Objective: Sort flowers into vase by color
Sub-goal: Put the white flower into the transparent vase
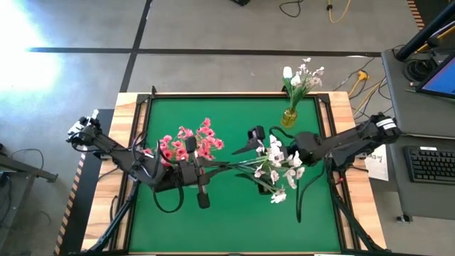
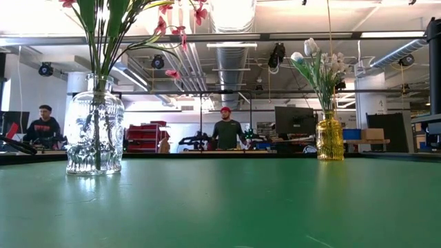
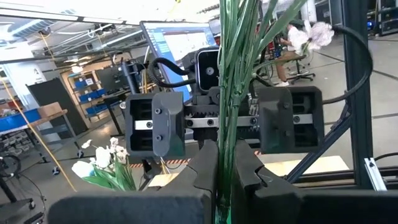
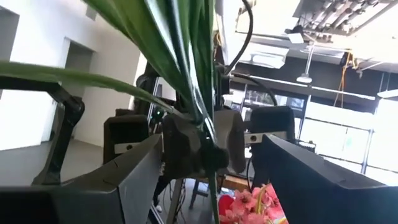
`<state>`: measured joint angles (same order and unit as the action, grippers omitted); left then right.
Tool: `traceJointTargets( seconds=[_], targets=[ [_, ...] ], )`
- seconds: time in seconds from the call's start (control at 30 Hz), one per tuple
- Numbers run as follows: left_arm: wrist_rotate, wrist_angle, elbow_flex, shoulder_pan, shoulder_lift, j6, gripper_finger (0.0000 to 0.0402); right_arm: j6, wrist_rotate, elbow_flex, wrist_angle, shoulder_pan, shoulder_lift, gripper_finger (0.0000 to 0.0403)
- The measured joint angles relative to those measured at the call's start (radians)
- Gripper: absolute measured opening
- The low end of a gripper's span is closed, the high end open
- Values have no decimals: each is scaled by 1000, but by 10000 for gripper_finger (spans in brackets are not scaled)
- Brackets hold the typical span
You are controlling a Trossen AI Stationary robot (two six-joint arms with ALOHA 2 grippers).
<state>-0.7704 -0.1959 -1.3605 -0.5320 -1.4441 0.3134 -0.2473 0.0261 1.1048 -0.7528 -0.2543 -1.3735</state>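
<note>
A bunch of white flowers (image 1: 279, 169) on long green stems (image 1: 231, 167) hangs over the middle of the green table. My left gripper (image 1: 213, 168), also seen in the left wrist view (image 3: 225, 168), is shut on the stems. My right gripper (image 1: 252, 165) faces it from the right, open. Its two fingers (image 4: 124, 180) stand wide on either side of the stems (image 4: 186, 62) without touching them. A clear vase (image 2: 94, 134) holds pink flowers (image 1: 188, 142). A yellow vase (image 2: 330, 138) holds white flowers (image 1: 302, 77). My left gripper pinches the bundle of green stems (image 3: 225, 134) between its two fingers, toward the stems' bare end. The fingers come level from the table's left. The stems run on toward the table's right, blossoms at that end, lifted clear of the table.
The clear vase stands at the table's left middle, just behind my left gripper. The yellow vase (image 1: 289, 116) stands at the far right edge. People stand in the room beyond the table. A desk with a keyboard (image 1: 432, 163) is to the right.
</note>
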Motion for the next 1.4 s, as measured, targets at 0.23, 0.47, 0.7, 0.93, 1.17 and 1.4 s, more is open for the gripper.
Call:
traceJointTargets(
  seconds=[0.23, 0.47, 0.7, 0.93, 1.17, 1.4],
  targets=[
    [0, 1, 1, 4, 0, -4, 0, -26, 0, 111, 47, 5, -87, 240],
    [-6, 4, 1, 4, 0, -5, 0, -42, 1, 138, 44, 13, -109, 144],
    [-10, 7, 2, 4, 0, -9, 0, -55, 8, 138, 41, 13, -108, 52],
    [-7, 14, 1, 3, 2, -10, 36, -27, 1, 152, 89, 13, -98, 56],
    [-7, 87, -32, 2, 3, -9, 113, 0, -42, 193, 257, 14, -49, 57],
    [-11, 229, -126, -18, 8, -60, 158, -14, -178, 275, 575, 13, 42, 57]
  ],
)
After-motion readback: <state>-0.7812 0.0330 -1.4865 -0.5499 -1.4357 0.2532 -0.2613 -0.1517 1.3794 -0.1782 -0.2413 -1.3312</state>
